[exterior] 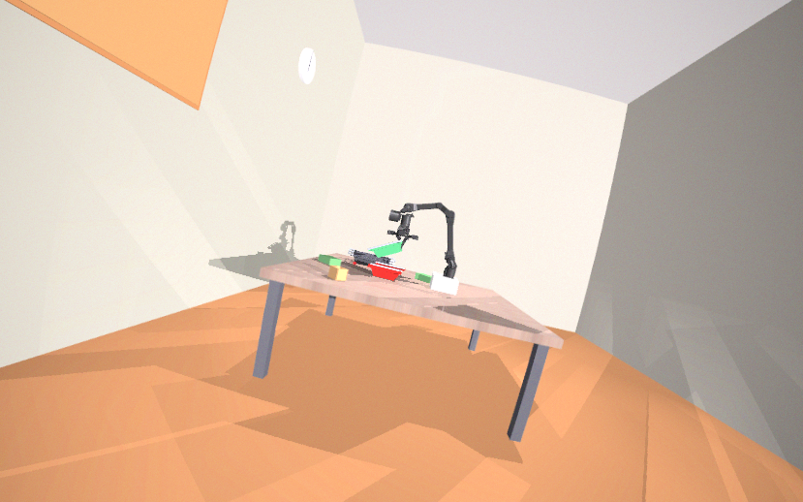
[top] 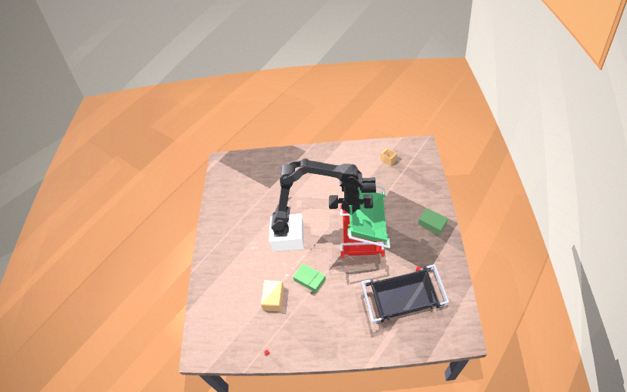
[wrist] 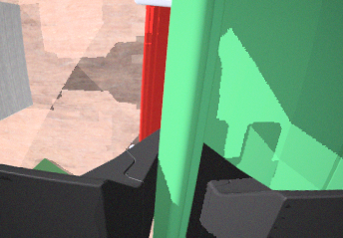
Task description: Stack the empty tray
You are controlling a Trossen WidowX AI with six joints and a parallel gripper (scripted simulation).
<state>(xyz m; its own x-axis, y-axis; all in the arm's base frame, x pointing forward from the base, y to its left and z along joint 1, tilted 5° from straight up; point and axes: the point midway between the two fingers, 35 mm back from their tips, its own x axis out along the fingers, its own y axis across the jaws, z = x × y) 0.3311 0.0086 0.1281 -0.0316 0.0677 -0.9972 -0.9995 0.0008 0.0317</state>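
Black plastic, a spare tray sits toward the table's near right corner. Farther in, well back from the near edge, stands the red tray; its near bar lies across, and its mostly hidden far bar seems swung in. Load: not discernible. Above it the green tray hangs tilted, its wall pinched in the gripper. Aligning, levelling, seating and release remain.
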